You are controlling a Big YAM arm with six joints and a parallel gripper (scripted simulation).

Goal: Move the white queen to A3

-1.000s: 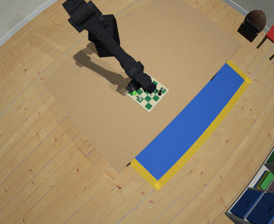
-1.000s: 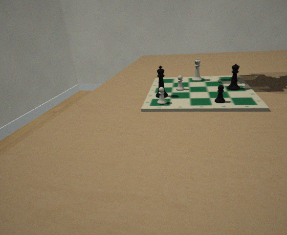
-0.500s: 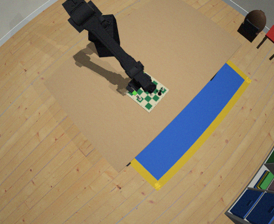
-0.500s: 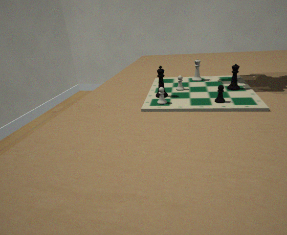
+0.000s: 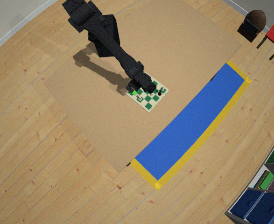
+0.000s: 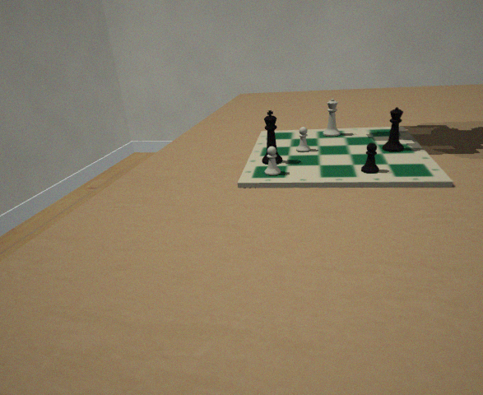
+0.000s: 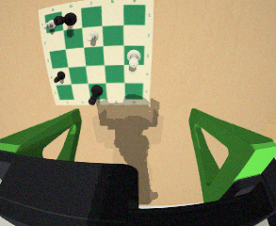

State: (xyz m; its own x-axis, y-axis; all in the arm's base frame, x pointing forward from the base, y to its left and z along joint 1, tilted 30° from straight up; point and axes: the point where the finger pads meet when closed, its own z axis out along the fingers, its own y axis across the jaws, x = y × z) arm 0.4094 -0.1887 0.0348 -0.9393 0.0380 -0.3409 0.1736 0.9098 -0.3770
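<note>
1. The counter (image 6: 147, 276) is a broad tan surface, and from where I stand the chessboard sits toward its far right.
2. The black arm (image 5: 112, 45) reaches out over the counter from the far left of the top view, and its end hangs above one corner of the board. Its shadow (image 6: 453, 137) falls on the counter just past the board's far right corner.
3. The chessboard (image 6: 343, 183) is a small green-and-cream slab lying flat on the counter.
4. The fingers are green and spread wide with nothing between them. In the wrist view they frame bare counter on the near side of the board, and no piece stands in the gap.
5. The white queen (image 6: 332, 118) stands upright near the board's far edge, about midway along it. In the wrist view she (image 7: 134, 58) is on a green square toward the right of the board, well apart from both fingers and beyond their tips.
6. A black king (image 6: 271, 136) stands tall at the left side, and a black queen (image 6: 394, 129) at the far right.
7. A black pawn (image 6: 369, 158) stands near the front right. One white pawn (image 6: 271, 160) sits at the near left corner just in front of the king, another white pawn (image 6: 303, 139) further back.
</note>
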